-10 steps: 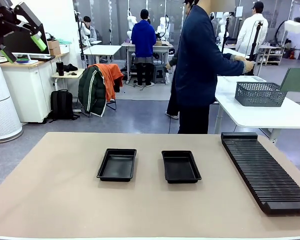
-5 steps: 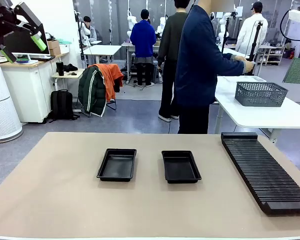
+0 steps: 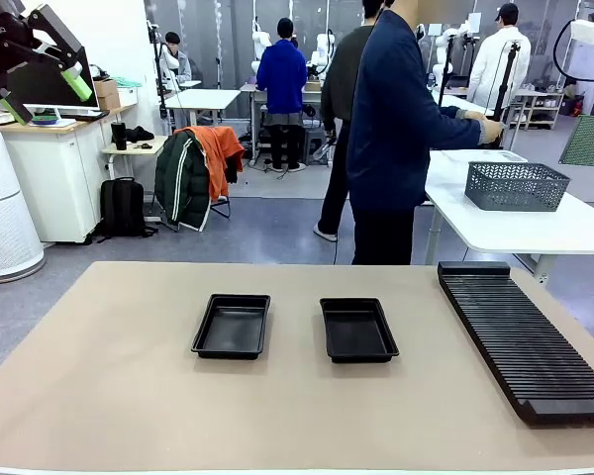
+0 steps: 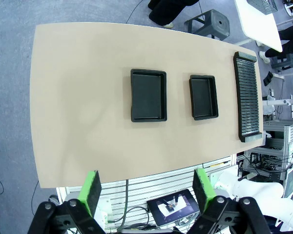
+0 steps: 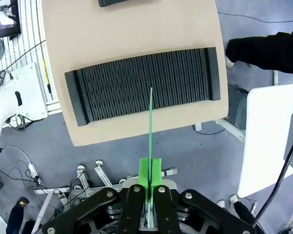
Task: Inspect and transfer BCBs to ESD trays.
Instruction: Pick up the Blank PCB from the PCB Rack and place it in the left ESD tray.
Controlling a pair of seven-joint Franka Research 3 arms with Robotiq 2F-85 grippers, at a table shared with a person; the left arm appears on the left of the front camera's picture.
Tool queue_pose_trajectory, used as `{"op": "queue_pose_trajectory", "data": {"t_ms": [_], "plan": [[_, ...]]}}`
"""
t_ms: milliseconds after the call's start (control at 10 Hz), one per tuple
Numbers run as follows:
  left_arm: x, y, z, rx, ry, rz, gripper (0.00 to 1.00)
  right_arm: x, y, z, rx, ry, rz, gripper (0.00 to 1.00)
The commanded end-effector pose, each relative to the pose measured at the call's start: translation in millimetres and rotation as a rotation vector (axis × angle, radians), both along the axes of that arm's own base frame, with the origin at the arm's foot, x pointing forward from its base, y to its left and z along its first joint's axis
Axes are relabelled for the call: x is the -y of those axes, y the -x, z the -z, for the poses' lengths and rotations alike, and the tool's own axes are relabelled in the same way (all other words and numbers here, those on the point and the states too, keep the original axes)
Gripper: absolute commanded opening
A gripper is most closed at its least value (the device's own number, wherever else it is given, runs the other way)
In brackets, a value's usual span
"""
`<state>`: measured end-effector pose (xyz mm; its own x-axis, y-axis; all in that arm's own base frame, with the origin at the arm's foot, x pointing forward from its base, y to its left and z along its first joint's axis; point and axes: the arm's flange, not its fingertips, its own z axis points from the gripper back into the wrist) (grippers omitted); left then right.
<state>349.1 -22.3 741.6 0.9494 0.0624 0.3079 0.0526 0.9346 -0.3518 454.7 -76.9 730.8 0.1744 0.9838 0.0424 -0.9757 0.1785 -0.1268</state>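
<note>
Right gripper (image 5: 150, 174): jaws closed on a BCB (image 5: 150, 122), held edge-on and seen against the black slotted rack (image 5: 112, 92) near the table (image 5: 136, 29) edge. Left gripper (image 4: 147, 187): jaws wide apart, holding nothing, high above the two ESD trays (image 4: 148, 95). These lie side by side, apart and empty, with bare tabletop all around.

Small white lettering runs along the black body of the left gripper (image 3: 45, 96), at the top left corner of the front view. It is tilted and cut off by the picture's edge, but seems to read "ROBOTIQ". No other text is legible; the tablet screen (image 4: 172, 205) in the left wrist view is too small to read.
</note>
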Motion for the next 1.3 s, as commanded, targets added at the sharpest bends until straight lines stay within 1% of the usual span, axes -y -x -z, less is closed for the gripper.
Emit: {"op": "queue_pose_trajectory", "data": {"t_ms": [0, 100, 200, 300, 500, 600, 700, 800, 1000, 1100, 1200], "plan": [[-0.5, 1.0, 0.5, 0.000, -0.012, 0.000, 1.00, -14.1, -4.3, 11.1, -0.017, -0.069, 0.112, 0.03], [-0.5, 1.0, 0.5, 0.000, -0.012, 0.000, 1.00, -34.8, -4.3, 21.6, -0.049, -0.156, 0.211, 0.03], [-0.5, 1.0, 0.5, 0.000, -0.012, 0.000, 1.00, -59.3, -1.4, 36.4, -0.106, -0.237, 0.322, 0.03], [-0.5, 1.0, 0.5, 0.000, -0.012, 0.000, 1.00, -92.2, 2.3, 56.3, -0.159, -0.303, 0.408, 0.03], [-0.5, 1.0, 0.5, 0.000, -0.012, 0.000, 1.00, -155.4, 12.7, 92.3, -0.230, -0.450, 0.596, 0.03], [-0.5, 1.0, 0.5, 0.000, -0.012, 0.000, 1.00, -172.2, 18.3, 114.5, -0.289, -0.521, 0.697, 0.03], [-0.5, 1.0, 0.5, 0.000, -0.012, 0.000, 1.00, -211.6, 25.6, 138.3, -0.322, -0.561, 0.866, 0.03], [-0.5, 1.0, 0.5, 0.000, -0.012, 0.000, 1.00, -242.8, 30.1, 161.6, -0.336, -0.625, 0.974, 0.03], [-0.5, 1.0, 0.5, 0.000, -0.012, 0.000, 1.00, -297.2, 36.9, 205.4, -0.425, -0.742, 1.050, 0.03], [-0.5, 1.0, 0.5, 0.000, -0.012, 0.000, 1.00, -320.5, 41.6, 229.8, -0.444, -0.838, 1.073, 0.03], [-0.5, 1.0, 0.5, 0.000, -0.012, 0.000, 1.00, -338.5, 44.8, 250.2, -0.484, -0.934, 1.060, 0.03]]}}
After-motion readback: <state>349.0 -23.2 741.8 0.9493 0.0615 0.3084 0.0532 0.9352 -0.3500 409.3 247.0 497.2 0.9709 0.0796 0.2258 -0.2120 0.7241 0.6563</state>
